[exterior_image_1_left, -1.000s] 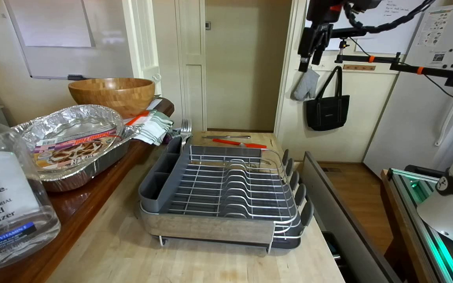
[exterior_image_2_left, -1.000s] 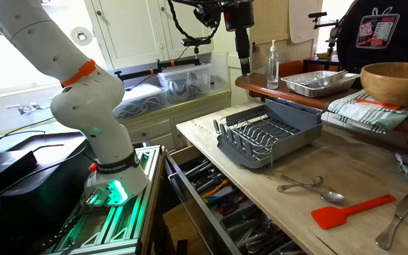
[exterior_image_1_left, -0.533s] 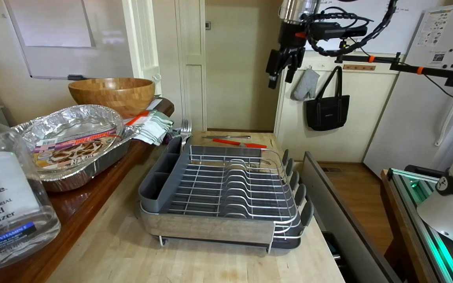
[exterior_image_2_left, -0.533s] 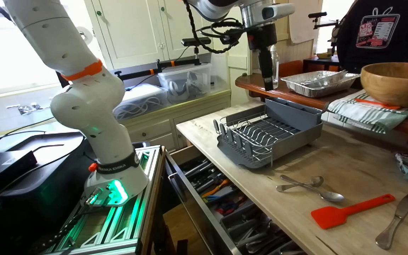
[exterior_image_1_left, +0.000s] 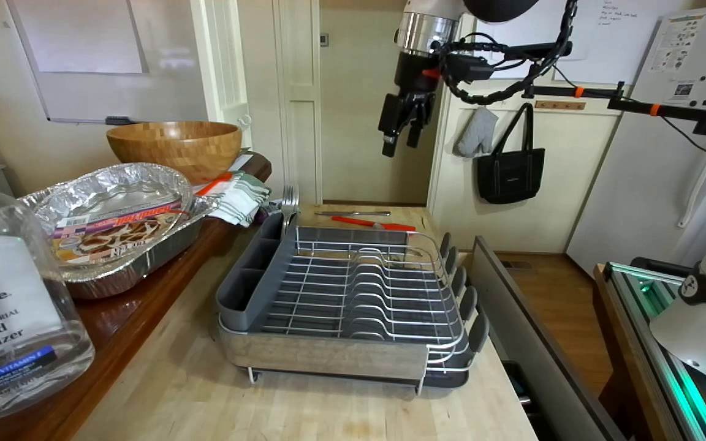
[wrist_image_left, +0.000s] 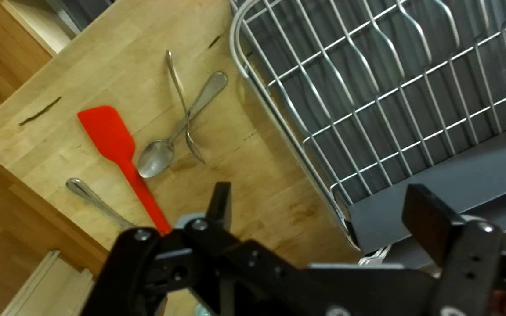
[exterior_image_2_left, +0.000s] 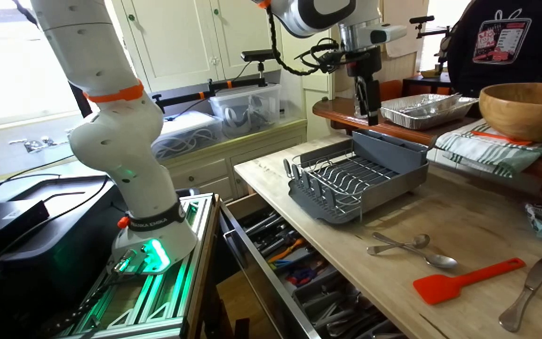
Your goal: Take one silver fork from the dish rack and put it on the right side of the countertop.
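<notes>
Silver metal forks [exterior_image_1_left: 290, 207] stand tines-up in a grey plastic caddy [exterior_image_1_left: 272, 277], presumably to drain, while the black two-fingered pincer [exterior_image_1_left: 401, 147] hangs wide-spread, empty.

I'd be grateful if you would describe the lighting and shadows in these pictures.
In both exterior views, the arm's base glows green; in an exterior view, the window is washed nearly white; in an exterior view, a soft shadow lies beneath the dish rack; in the wrist view, the pincer looks nearly black.
</notes>
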You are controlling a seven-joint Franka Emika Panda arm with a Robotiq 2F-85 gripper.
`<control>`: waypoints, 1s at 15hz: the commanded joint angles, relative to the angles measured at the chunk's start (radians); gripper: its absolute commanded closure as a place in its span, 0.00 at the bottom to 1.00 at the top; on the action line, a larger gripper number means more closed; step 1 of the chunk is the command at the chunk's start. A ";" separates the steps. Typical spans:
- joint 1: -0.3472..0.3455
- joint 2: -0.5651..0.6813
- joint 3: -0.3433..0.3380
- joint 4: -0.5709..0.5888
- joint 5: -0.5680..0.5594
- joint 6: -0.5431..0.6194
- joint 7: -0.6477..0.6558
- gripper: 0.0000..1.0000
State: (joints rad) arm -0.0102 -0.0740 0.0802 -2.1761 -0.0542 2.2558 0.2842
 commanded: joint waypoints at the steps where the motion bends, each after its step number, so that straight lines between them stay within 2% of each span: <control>1: 0.014 0.005 -0.013 0.006 0.000 -0.002 -0.002 0.00; 6: 0.017 0.005 -0.012 0.004 -0.007 0.016 -0.027 0.00; 13: 0.037 0.084 -0.015 0.046 0.040 0.238 -0.220 0.00; 15: 0.037 0.116 -0.018 0.056 0.088 0.279 -0.295 0.00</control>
State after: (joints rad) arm 0.0152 -0.0209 0.0780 -2.1505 -0.0269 2.4733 0.0919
